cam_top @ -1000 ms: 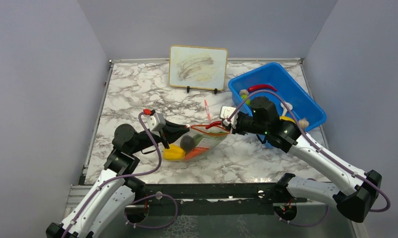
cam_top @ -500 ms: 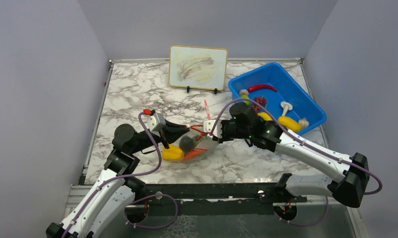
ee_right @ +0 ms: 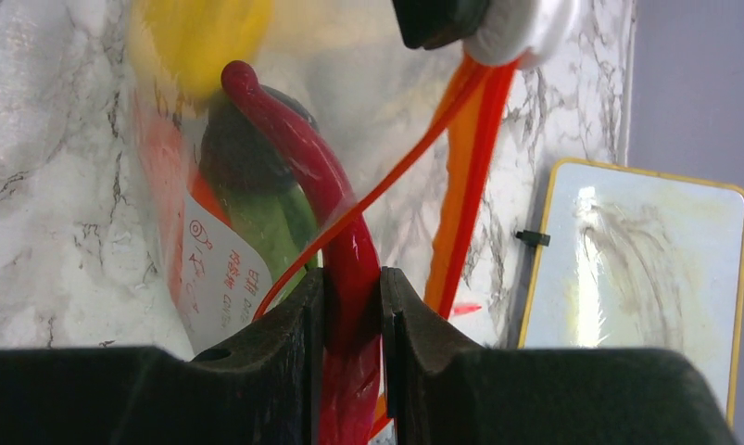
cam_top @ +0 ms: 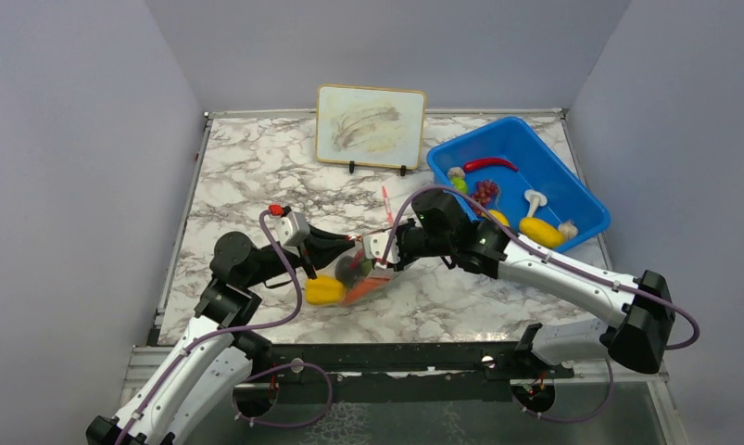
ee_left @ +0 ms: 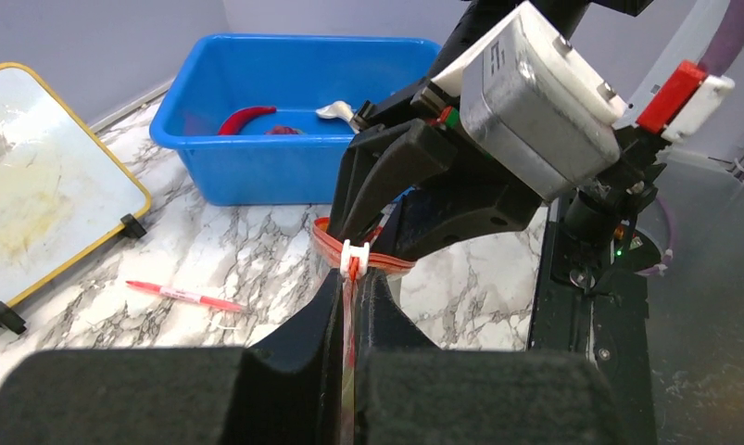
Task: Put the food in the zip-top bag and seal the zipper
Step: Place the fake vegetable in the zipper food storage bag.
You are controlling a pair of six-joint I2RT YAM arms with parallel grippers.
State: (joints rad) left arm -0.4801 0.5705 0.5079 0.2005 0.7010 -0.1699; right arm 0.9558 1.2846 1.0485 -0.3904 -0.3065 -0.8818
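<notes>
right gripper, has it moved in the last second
Yes. In the top view the right gripper has swung left, away from the blue bin and up to the zip-top bag, with a red chili between its fingers.

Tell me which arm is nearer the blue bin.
Right. The right arm passes close by the blue bin's near corner; the left arm is beyond the clear bag, on the table's left side.

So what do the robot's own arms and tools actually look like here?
The left arm and right arm match: white shells on the long links, rounded black joints, and a purple cable looping along each. The left tool and right tool have black wedge-shaped fingers below a silver-grey box with a white cap and a red tab.
</notes>
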